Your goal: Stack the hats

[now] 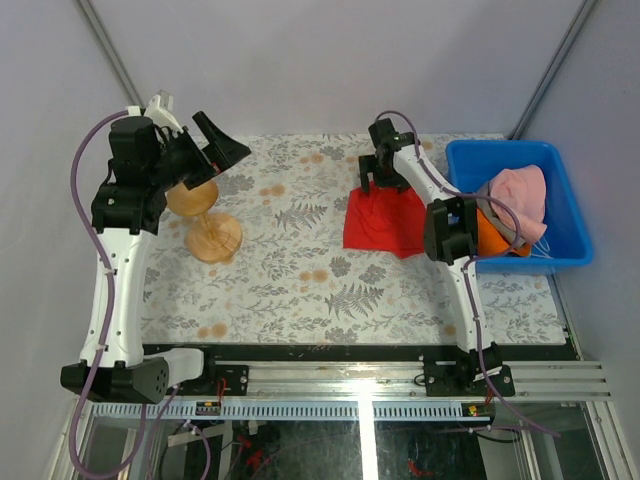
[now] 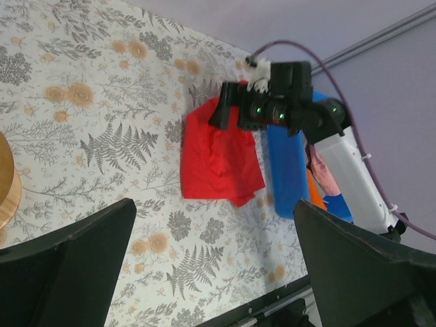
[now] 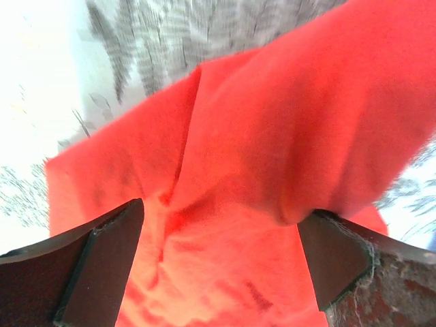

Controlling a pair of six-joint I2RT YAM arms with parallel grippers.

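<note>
A pink hat (image 1: 522, 192) lies on top of an orange hat (image 1: 492, 238) inside the blue bin (image 1: 560, 205) at the right. Both also show in the left wrist view, pink (image 2: 320, 176) and orange (image 2: 313, 193). The grey hat partly shows beside the pink one; the teal hat is out of view. My right gripper (image 1: 378, 178) is open, low over the far edge of the flat red cloth (image 1: 385, 222); the cloth (image 3: 225, 177) fills the gap between its jaws (image 3: 218, 259). My left gripper (image 1: 205, 150) is open and empty, raised above the wooden stand (image 1: 208, 222); it frames bare table (image 2: 214, 272).
The wooden mushroom-shaped stand is at the table's left, and its edge shows in the left wrist view (image 2: 7, 187). The blue bin (image 2: 286, 170) sits on the table's right side. The floral table cover (image 1: 300, 280) spans the middle. Grey walls close in all around.
</note>
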